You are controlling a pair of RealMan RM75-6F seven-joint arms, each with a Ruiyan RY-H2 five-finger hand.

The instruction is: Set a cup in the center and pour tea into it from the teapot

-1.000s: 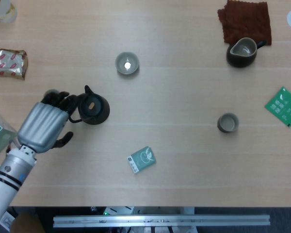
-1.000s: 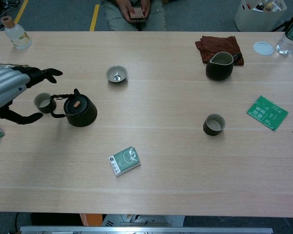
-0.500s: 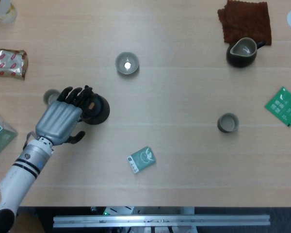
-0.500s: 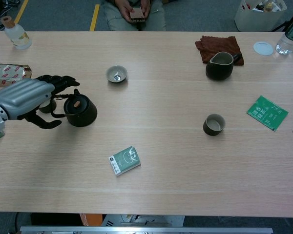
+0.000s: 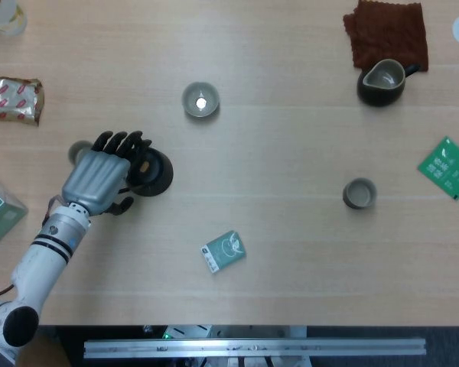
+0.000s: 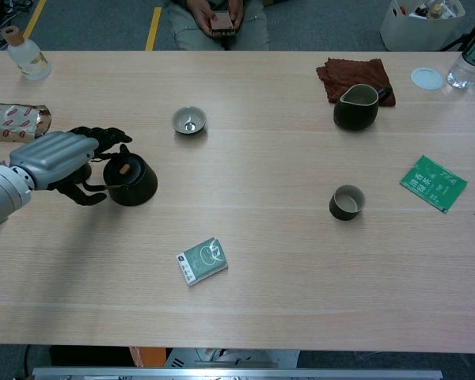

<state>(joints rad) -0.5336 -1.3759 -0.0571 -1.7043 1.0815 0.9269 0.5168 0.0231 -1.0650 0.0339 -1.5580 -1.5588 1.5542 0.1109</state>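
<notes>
The dark round teapot [image 5: 150, 172] [image 6: 131, 180] stands left of the table's middle, handle toward the left. My left hand [image 5: 99, 172] [image 6: 57, 155] is at that handle: its fingers [image 5: 119, 143] reach over it and the thumb [image 6: 88, 198] lies below, without a plain grip. A small cup [image 5: 79, 151] peeks out just left of the hand. A grey cup [image 5: 200, 100] [image 6: 189, 120] with something white inside sits further back. Another cup [image 5: 359, 193] [image 6: 347, 203] stands on the right. My right hand is out of sight.
A dark pitcher [image 5: 381, 82] [image 6: 356, 107] stands by a brown cloth [image 5: 386, 30] at the back right. A green packet [image 5: 447, 167] lies at the right edge, a small green box [image 5: 222, 251] near the front. A snack pack [image 5: 11, 99] and a bottle [image 6: 25, 54] sit at the far left.
My left hand has moved right and lowered onto the teapot's handle, its fingers now over the handle. The teapot has stayed in place.
</notes>
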